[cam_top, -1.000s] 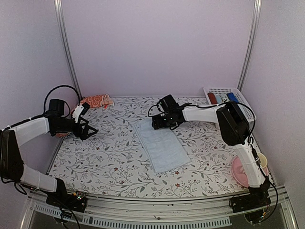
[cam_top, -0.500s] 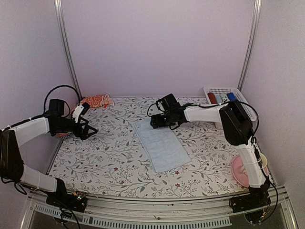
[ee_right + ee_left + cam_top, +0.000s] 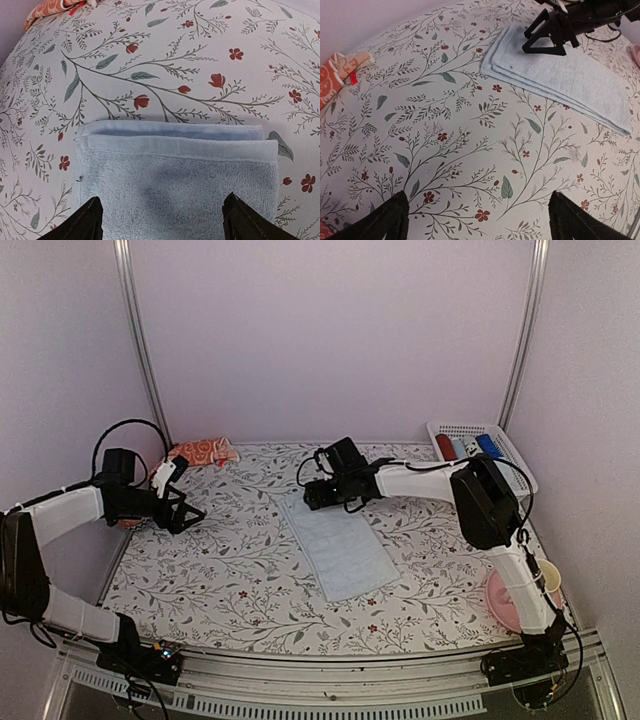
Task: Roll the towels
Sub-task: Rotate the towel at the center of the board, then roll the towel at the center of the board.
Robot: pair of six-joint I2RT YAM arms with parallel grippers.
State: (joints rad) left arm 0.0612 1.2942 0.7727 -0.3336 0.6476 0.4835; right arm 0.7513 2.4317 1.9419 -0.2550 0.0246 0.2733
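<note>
Now: right gripper (image 3: 314, 497) jaws spread, nothing held, over the far short edge of folded light-blue terry towel (image 3: 338, 545) | left gripper (image 3: 186, 514) jaws wide apart, empty, well left of that towel | crumpled orange-red printed towel (image 3: 203, 451) lies far-left of it, apart

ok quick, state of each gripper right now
left gripper: open, holding nothing
right gripper: open at the far end of the blue towel, nothing gripped

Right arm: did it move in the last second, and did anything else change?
The right arm swung left, carrying its open jaws along the far end of the blue towel toward its left corner; nothing was gripped. The left arm, the blue towel and the orange towel stayed put.
</note>
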